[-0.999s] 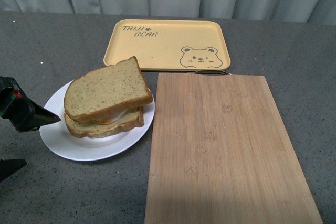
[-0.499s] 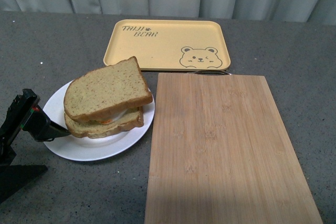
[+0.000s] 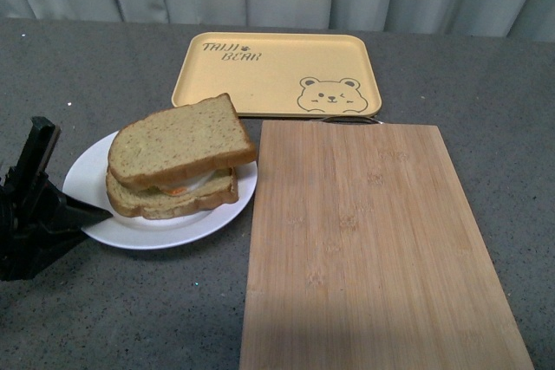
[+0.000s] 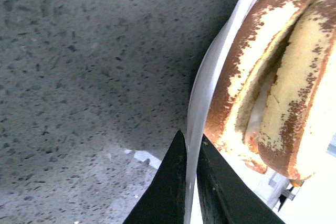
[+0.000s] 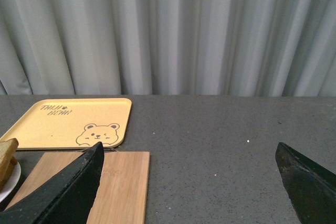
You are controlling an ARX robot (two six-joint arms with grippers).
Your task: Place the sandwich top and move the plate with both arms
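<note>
Now your plate (image 3: 97, 181), beside the board (image 3: 373, 240), carries the speckled, dark-crusted top (image 3: 180, 143), skewed on the lower slice (image 3: 165, 204). Left gripper (image 4: 191, 145) jaws pinch its rim; right gripper (image 5: 188, 153) jaws gape wide.

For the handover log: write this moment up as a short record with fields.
sandwich top: lies on the lower slice, both on the plate
plate: on the grey table, left of the bamboo cutting board
left gripper: fingers closed on the plate's left rim
right gripper: open, holding nothing
yellow bear tray: behind plate and board
</note>
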